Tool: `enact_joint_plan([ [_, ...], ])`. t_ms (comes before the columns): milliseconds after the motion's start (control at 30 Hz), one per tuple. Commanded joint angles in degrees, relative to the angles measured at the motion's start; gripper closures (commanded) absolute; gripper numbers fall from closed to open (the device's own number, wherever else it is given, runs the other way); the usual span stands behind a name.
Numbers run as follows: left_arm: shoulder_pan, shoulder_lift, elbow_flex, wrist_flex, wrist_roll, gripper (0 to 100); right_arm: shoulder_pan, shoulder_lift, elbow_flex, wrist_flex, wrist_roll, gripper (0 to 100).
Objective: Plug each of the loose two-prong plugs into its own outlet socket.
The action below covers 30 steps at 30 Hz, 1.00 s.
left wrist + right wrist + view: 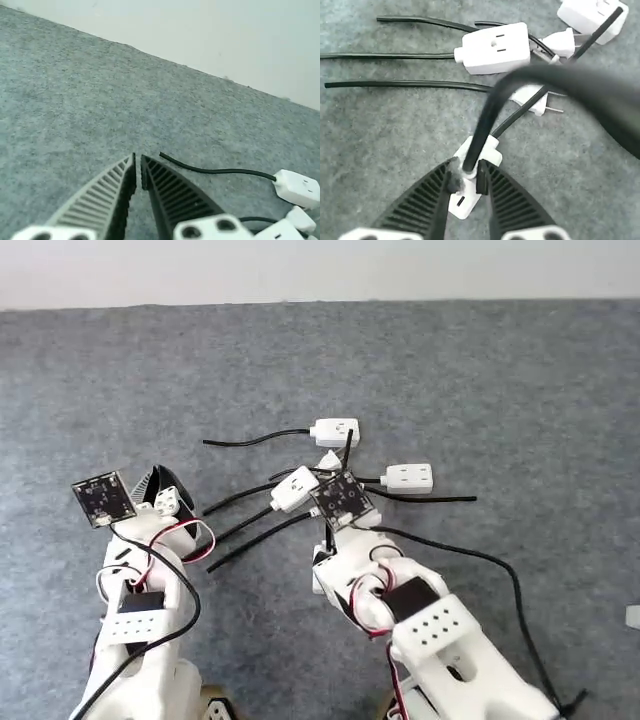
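Right gripper [467,172] is clamped on a white plug where its black cord [487,112] enters, just above a white outlet socket [462,202] lying on the carpet [380,140]. Left gripper [138,162] is narrow, holding nothing.

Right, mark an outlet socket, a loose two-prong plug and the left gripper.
outlet socket [492,47], right wrist view, slotted face.
two-prong plug [535,105], right wrist view, white body.
left gripper [138,162], left wrist view, between fingertips.

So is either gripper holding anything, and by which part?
Right gripper pinches a white connector at the end where its black cord enters. Left gripper is shut, holding nothing.
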Motion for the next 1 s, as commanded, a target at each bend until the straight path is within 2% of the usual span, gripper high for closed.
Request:
enact_joint_plan([
  [0, -0.18, -1.14, -0.31, -1.58, 0.26, 99, -1.19, 8.66, -2.90, 2.86, 1.23, 99.1],
  [133, -0.18, -1.14, -0.31, -1.58, 0.26, 99, -1.27, 14.99, -6.95, 3.91, 1.49, 99.1],
  [467, -0.18, -1.14, -0.31, -1.49, 0.26, 99, -1.27, 15.25, -8.62, 7.87, 6.24, 98.6],
  [533, -0.18, -1.14, -0.31, -1.49, 0.26, 99, -1.27, 15.25, -9.23, 9.10, 7.74, 96.2],
  [767, 0.09, -1.05, -0.22, -1.41, -1.05, 99, -1.19, 15.25, -10.37, 10.15, 12.75, 78.0],
  [967, 0.09, -1.05, -0.22, -1.23, -2.11, 99, -1.10, 15.25, -10.29, 5.93, 15.30, 80.9],
])
